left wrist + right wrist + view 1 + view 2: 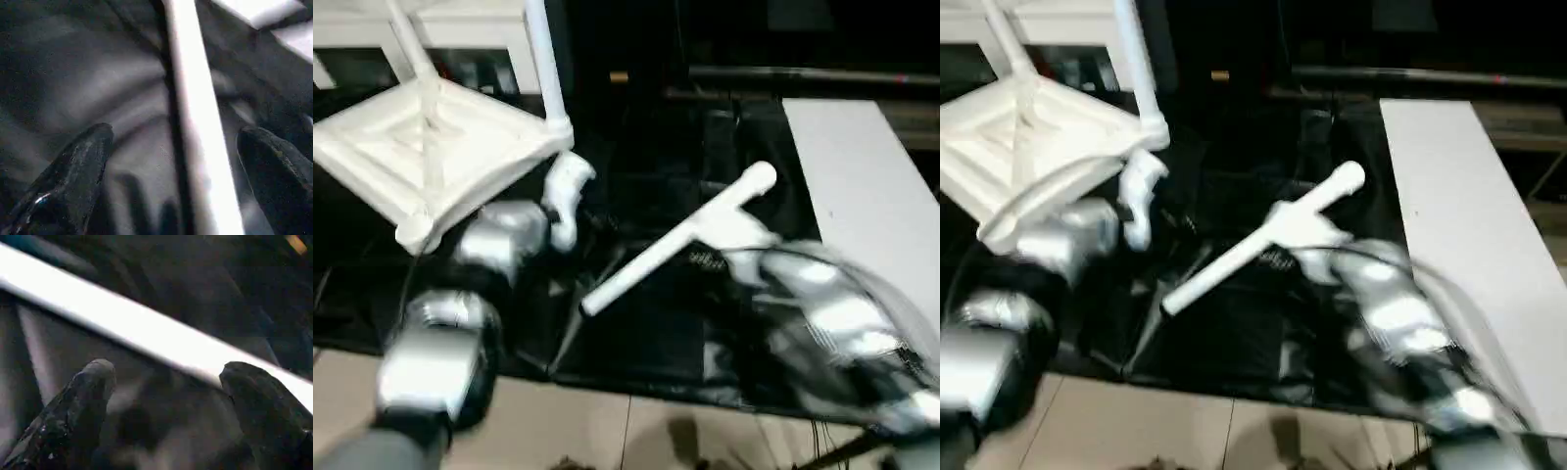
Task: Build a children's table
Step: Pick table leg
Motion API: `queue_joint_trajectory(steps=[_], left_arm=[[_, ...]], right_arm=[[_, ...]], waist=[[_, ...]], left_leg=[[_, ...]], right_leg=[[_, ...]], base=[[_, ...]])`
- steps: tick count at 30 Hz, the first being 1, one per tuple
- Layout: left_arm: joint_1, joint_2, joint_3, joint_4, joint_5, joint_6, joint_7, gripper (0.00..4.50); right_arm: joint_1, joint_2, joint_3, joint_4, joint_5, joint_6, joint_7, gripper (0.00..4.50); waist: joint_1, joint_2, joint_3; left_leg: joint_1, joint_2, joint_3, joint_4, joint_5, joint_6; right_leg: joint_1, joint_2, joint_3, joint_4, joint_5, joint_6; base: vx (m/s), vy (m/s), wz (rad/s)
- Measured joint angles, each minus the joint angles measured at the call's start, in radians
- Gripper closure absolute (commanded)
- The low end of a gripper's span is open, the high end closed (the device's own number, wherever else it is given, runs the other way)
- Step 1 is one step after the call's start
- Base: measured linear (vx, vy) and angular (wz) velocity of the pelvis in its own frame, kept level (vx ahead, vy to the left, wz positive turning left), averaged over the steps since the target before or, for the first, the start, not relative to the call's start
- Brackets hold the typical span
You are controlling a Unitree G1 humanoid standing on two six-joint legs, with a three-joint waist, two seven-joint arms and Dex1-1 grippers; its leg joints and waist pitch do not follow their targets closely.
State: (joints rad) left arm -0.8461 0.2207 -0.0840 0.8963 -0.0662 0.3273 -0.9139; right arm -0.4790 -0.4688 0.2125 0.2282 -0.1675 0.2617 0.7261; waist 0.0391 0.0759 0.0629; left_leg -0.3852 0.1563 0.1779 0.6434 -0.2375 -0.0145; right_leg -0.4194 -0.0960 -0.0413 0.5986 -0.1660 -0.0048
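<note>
1. The white plastic tabletop (431, 147) (ribbed, X-braced) lies tilted at far left.
2. A smooth white tube leg (675, 240) lies on the black desk (646, 343).
3. The left gripper (181, 161) and the right gripper (161, 396) have their jaws wide apart, each with a leg between but unheld.

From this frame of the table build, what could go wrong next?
1. The loose leg lies diagonally on the dark table covering. The right hand is open with the leg across its fingertips, so closing at this angle might grip it skewed or push it away.
2. The tabletop sits tilted, underside up, with two legs already standing in it. The left hand, open beside a leg, might knock it.
</note>
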Motion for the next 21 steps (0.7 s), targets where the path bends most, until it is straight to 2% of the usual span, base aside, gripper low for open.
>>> queue_joint_trajectory(steps=[2,6,10,11,13,14,17,18,21], left_arm=[[0.028,-0.005,-0.04,0.004,0.052,-0.012,0.025,0.01],[0.049,0.015,-0.072,0.003,0.134,-0.029,0.093,0.01],[0.099,0.034,-0.092,-0.091,0.138,0.02,0.076,0.01],[0.107,0.039,-0.099,-0.119,0.137,0.041,0.067,0.19],[0.126,0.046,-0.11,-0.159,0.124,0.062,0.049,0.19],[0.132,0.047,-0.11,-0.17,0.116,0.067,0.043,0.37],[0.135,0.059,-0.12,-0.174,0.117,0.044,0.022,0.48],[0.135,0.064,-0.12,-0.174,0.122,0.037,0.019,0.71],[0.135,0.089,-0.124,-0.174,0.127,0.025,-0.028,0.83]], right_arm=[[0.02,-0.019,-0.012,-0.021,0.001,0.011,0.0,0.61],[0.056,-0.044,-0.033,-0.069,0.01,0.039,0.001,0.61],[0.08,-0.054,-0.048,-0.111,0.019,0.072,0.004,0.61],[0.081,-0.054,-0.048,-0.114,0.019,0.082,0.005,0.61],[0.084,-0.054,-0.048,-0.12,0.021,0.087,0.007,0.61],[0.084,-0.054,-0.048,-0.122,0.021,0.089,0.008,0.61],[0.084,-0.054,-0.048,-0.138,0.025,0.091,0.018,0.61],[0.084,-0.054,-0.048,-0.139,0.03,0.091,0.02,0.61],[0.086,-0.055,-0.048,-0.148,0.045,0.093,0.029,0.61]], waist=[[-0.007,0.0,0.0],[-0.011,0.002,-0.001],[-0.008,0.002,-0.001],[-0.008,0.002,-0.001],[-0.007,0.002,-0.001],[-0.007,0.002,-0.001],[-0.007,0.002,-0.001],[-0.007,0.002,-0.001],[-0.009,0.002,-0.001]], left_leg=[[0.001,0.0,0.0,0.0,0.001,0.002],[0.003,0.003,-0.001,0.0,0.002,0.002],[0.003,0.005,-0.001,-0.001,0.005,-0.003],[0.002,0.005,-0.001,-0.001,0.006,-0.004],[0.002,0.005,0.0,-0.001,0.006,-0.004],[0.002,0.005,0.0,-0.001,0.006,-0.004],[0.002,0.005,0.0,-0.001,0.006,-0.004],[0.002,0.005,-0.001,-0.001,0.006,-0.004],[0.002,0.005,0.0,-0.001,0.006,-0.004]], right_leg=[[0.0,0.0,0.0,0.002,0.0,0.0],[0.001,0.002,-0.002,0.003,0.0,0.0],[0.002,0.002,-0.003,0.003,0.0,0.0],[0.001,0.002,-0.003,0.003,0.0,0.0],[0.002,0.002,-0.003,0.003,0.001,0.0],[0.002,0.002,-0.003,0.003,0.001,-0.001],[0.001,0.002,-0.003,0.003,0.001,-0.001],[0.001,0.002,-0.003,0.003,0.001,-0.001],[0.001,0.002,-0.003,0.003,0.001,-0.001]], base=[[0.0,0.0,0.0],[0.0,0.0,0.0],[0.0,0.0,0.0],[0.0,0.0,0.0],[0.0,0.0,0.0],[0.0,0.0,0.0],[0.0,0.0,0.0],[0.0,0.0,0.0],[0.0,0.0,0.0]])
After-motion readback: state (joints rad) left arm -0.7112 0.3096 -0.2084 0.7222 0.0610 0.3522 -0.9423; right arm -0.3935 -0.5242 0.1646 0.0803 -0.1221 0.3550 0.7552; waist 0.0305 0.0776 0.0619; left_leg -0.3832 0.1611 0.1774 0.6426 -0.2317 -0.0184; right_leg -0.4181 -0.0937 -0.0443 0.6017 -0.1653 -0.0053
